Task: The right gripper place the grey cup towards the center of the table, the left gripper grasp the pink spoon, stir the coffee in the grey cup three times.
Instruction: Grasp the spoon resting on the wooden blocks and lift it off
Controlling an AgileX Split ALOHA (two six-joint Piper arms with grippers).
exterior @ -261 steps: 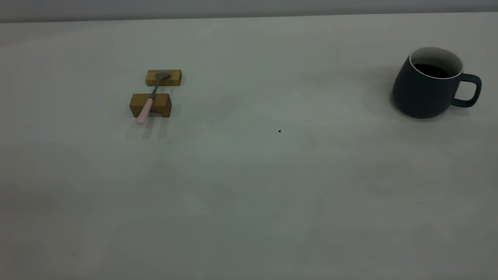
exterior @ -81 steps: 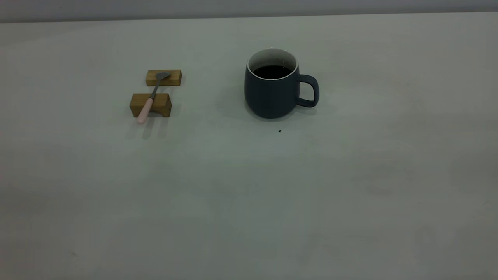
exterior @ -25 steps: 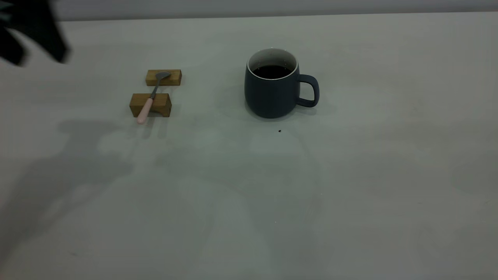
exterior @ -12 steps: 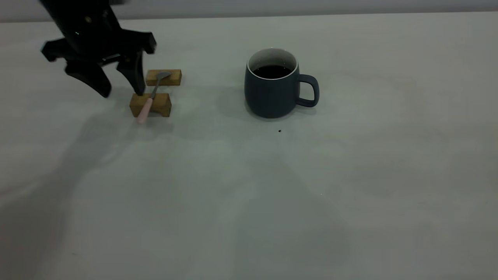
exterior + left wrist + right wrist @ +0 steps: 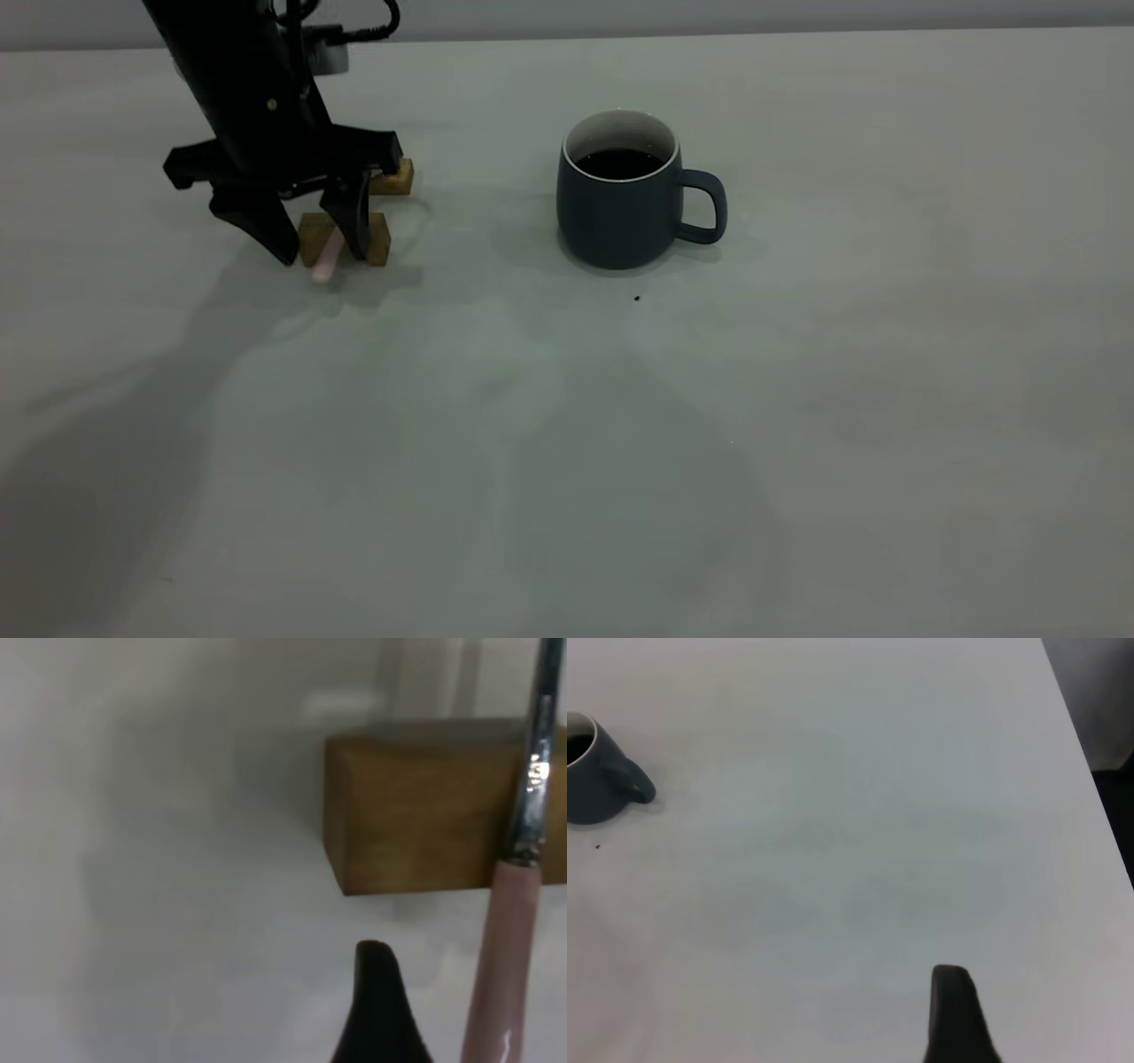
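The left claw (image 5: 321,252) hangs at the tabletop's (image 5: 797,399) ten o'clock, fingers spread either side of the pink spoon (image 5: 326,259) lying across two wooden blocks (image 5: 312,237). The grey cup (image 5: 620,208) of coffee (image 5: 620,163) stands near centre. The right claw is open.

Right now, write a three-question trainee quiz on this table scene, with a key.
1. True or false: the left gripper is shut on the pink spoon.
2. What does the spoon lie on? A) wooden blocks B) a plate C) a napkin
3. What fills the grey cup?

Key:
1. False; its fingers are open astride the spoon's handle.
2. A
3. Dark coffee.
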